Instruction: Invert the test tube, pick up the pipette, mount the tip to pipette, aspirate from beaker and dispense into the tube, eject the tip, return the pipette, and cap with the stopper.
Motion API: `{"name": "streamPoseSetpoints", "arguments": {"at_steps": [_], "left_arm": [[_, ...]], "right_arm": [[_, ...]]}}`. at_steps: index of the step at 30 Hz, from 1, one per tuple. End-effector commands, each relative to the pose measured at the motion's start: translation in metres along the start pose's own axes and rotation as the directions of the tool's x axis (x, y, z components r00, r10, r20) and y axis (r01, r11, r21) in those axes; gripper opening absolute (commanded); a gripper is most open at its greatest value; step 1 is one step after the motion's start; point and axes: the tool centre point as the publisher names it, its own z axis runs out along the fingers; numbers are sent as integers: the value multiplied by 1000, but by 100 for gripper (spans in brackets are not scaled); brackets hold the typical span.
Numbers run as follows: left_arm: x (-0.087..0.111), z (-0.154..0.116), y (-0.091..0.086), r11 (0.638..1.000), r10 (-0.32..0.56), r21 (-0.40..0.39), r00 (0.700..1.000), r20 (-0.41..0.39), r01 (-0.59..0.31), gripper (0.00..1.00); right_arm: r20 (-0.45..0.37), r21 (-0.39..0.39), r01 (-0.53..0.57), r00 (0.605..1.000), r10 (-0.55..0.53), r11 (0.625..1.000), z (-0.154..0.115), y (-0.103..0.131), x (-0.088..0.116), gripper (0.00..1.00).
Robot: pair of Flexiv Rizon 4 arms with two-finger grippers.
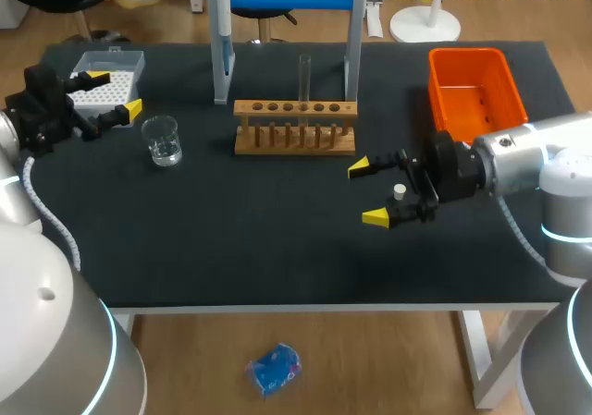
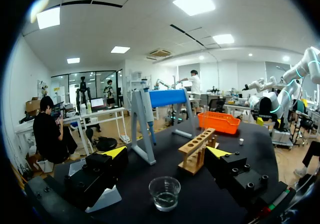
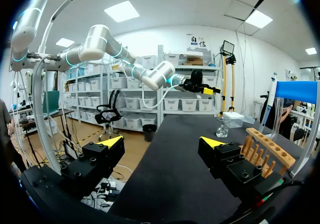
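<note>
A clear test tube (image 1: 304, 78) stands upright in the wooden rack (image 1: 294, 127) at the table's middle back. The pipette (image 1: 222, 36) hangs on the blue-topped stand. Left of the rack sit a glass beaker (image 1: 164, 141) and the tip box (image 1: 109, 75). My left gripper (image 1: 117, 94) is open beside the tip box, with the beaker (image 2: 165, 193) just ahead of and below its fingers. My right gripper (image 1: 368, 191) is open right of the rack, pointing left. The small white stopper (image 1: 400, 191) shows between its finger bases, untouched. The rack (image 3: 267, 154) lies beside the right gripper (image 3: 161, 142).
An orange bin (image 1: 474, 87) stands at the back right corner. The pipette stand's legs (image 1: 351, 59) rise just behind the rack. Dark tabletop (image 1: 231, 239) stretches bare across the front.
</note>
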Motion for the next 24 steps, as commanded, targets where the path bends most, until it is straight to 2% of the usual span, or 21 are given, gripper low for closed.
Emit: {"name": "streamPoseSetpoints", "arguments": {"at_steps": [1, 11, 15, 19, 24], "left_arm": [[3, 1, 0, 1000, 1, 3, 999, 52, -1, 100], [3, 1, 0, 1000, 1, 3, 999, 52, -1, 100], [-21, -13, 4, 997, -7, -69, 991, 137, 17, 100], [-48, -35, 11, 986, -36, -147, 969, 244, 73, 100], [-70, -46, 19, 973, -36, -206, 954, 298, 101, 100]], "right_arm": [[-2, -4, 1, 1000, -1, 1000, -1, -2, 0, 100], [-2, -4, 1, 1000, -1, 1000, -1, -2, 0, 100], [-2, -4, 1, 1000, -1, 1000, -1, -2, 0, 100], [-2, -4, 1, 1000, -1, 1000, -1, -2, 0, 100], [-2, -4, 1, 1000, -1, 1000, -1, -2, 0, 100]]}}
